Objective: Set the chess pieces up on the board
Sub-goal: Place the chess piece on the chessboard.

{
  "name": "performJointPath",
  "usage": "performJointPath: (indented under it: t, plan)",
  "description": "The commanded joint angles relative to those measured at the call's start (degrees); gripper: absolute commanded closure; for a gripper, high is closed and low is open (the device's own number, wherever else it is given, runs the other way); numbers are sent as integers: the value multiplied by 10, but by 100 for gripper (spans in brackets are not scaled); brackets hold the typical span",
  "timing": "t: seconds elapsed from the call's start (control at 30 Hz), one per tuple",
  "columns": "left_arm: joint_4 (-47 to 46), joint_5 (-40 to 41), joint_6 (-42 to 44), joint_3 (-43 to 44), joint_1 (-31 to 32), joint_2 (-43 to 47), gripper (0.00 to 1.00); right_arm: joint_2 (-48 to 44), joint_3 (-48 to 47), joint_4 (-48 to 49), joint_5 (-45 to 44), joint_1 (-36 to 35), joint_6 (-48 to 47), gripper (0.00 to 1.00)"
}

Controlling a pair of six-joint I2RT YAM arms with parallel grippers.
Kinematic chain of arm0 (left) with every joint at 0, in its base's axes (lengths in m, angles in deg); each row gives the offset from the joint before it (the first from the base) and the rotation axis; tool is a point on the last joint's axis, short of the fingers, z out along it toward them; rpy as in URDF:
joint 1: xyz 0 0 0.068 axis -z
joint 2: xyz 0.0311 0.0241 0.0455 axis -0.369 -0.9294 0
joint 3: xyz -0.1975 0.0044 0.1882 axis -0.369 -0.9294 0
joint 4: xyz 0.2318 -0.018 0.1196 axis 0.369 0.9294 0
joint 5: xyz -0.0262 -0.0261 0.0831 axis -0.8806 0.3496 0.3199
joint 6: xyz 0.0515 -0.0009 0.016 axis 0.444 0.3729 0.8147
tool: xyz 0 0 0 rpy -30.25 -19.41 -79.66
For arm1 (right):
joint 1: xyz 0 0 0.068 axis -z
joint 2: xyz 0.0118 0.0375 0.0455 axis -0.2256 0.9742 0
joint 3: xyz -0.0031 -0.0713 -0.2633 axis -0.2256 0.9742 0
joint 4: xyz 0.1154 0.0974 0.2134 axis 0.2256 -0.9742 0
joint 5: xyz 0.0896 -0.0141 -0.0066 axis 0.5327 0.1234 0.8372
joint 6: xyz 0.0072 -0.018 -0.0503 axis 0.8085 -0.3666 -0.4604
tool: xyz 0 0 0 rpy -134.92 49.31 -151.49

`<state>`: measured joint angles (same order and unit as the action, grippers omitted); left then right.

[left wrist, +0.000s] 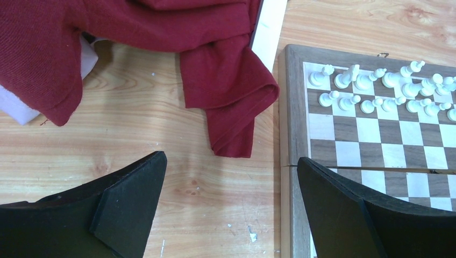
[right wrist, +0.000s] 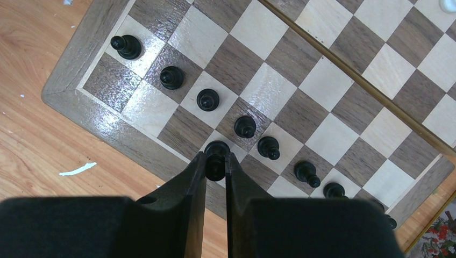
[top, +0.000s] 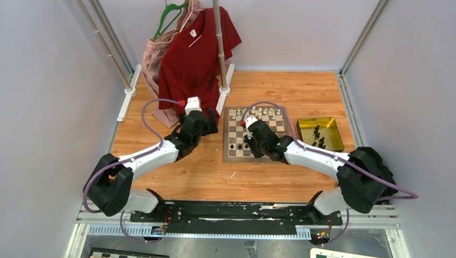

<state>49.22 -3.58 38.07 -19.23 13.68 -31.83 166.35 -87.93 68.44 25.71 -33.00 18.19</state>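
Right gripper pinches a black piece at the board's near edge row, tight beside the black pawns, so a skewed release could topple them, while the left gripper hangs spread wide beside the board.

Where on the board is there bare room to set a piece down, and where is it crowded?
Bare: the middle ranks of the board, between the white pieces and the black pawns, and the near-edge squares either side of the black piece in the right gripper. Crowded: the far two ranks and the pawn row.
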Motion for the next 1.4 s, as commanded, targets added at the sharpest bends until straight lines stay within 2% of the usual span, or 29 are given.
performJointPath:
  t: [0.0, 0.33, 0.63, 1.37]
  plan:
    - [-7, 16, 4, -5, -4, -1, 2, 7, 9, 8, 7, -6, 5, 100]
    - [-8, 16, 4, -7, -4, -3, 3, 8, 8, 1, 5, -6, 5, 100]
    - [-7, 14, 3, -6, -4, -4, 2, 9, 6, -7, 3, -6, 6, 92]
    - [-7, 13, 2, -10, -4, 3, 3, 2, 8, -22, 3, -6, 17, 92]
